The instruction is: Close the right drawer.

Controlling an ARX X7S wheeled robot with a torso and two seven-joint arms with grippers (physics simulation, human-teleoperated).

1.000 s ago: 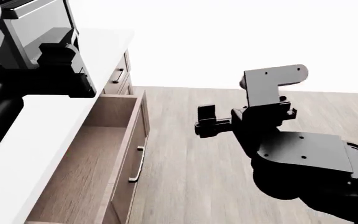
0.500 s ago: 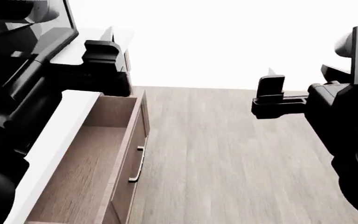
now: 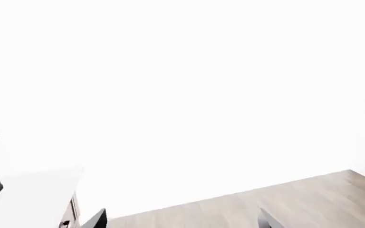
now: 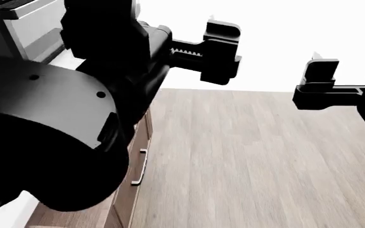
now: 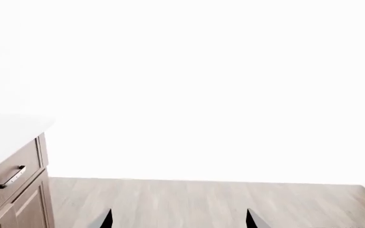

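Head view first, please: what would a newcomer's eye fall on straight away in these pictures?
The bulky black left arm fills the near left of the head view, its left hand raised against the white background. Below it, the right drawer shows only its brown front and slim bar handle, still pulled out. The right hand hangs at the far right over the bare wooden floor.

Black left arm [image 4: 74, 118] and black right gripper [image 4: 315, 90] stand over a grey-brown plank-grained floor [image 4: 246, 161], beside the brown wood-grain right drawer [image 4: 129, 185] (slim dark handle [image 4: 140, 167]) under a white countertop [image 5: 5, 135].
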